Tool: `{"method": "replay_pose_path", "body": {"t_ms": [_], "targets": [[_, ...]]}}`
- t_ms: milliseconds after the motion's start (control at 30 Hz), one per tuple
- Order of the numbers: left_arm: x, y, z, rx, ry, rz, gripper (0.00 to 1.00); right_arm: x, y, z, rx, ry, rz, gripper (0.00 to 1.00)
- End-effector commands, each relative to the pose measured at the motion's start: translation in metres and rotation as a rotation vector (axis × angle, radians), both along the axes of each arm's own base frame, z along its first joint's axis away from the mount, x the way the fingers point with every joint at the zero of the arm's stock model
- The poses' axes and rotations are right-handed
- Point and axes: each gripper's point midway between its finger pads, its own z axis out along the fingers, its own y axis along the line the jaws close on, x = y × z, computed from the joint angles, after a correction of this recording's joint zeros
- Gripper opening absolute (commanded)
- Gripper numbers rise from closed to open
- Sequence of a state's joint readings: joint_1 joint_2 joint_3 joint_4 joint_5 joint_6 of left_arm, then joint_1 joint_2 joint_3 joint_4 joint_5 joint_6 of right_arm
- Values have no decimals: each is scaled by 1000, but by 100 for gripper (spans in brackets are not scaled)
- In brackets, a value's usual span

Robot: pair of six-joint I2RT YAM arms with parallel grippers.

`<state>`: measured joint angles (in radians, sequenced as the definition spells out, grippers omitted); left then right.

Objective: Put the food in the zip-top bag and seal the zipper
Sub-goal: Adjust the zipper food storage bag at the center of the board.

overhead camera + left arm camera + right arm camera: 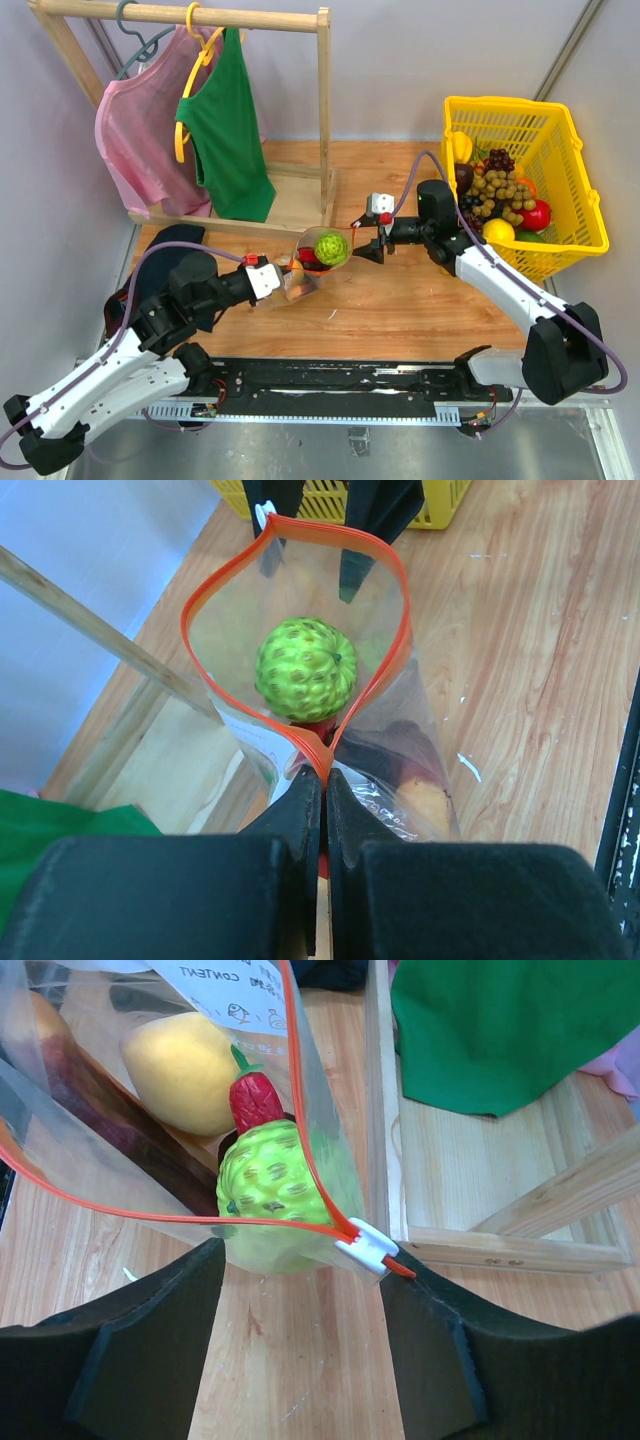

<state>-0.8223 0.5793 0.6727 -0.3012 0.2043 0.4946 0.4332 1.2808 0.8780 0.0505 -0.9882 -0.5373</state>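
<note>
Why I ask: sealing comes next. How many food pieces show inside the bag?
4: green bumpy ball at the mouth, red pepper behind it, yellow fruit deeper, dark purple piece beside that. More may be hidden.

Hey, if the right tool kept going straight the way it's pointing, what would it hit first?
The right tool would most likely meet the white slider on the zipper at the mouth of the zip-top bag, with the green bumpy ball just behind. Depth is unclear.
</note>
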Motion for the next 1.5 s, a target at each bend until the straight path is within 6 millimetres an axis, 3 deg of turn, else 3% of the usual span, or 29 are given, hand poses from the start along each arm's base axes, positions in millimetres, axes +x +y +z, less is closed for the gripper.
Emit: {"method": "replay_pose_path", "body": {"t_ms": [0, 133, 767, 867, 1167, 1467], "targets": [[-1, -5, 16, -44, -59, -23, 0, -5, 9, 19, 37, -64, 75, 62], [-4, -4, 17, -48, -67, -32, 0, -4, 10, 17, 30, -61, 88, 58], [-24, -7, 11, -29, -88, -148, 0, 1, 8, 18, 3, -94, 122, 58], [-22, -6, 12, -29, -92, -136, 0, -2, 9, 17, 3, -82, 134, 52], [-6, 8, 21, -65, -103, -2, 0, -4, 0, 18, -17, -91, 99, 2], [23, 34, 19, -103, -81, 245, 0, -8, -18, 27, -20, -113, -21, 1]]}}
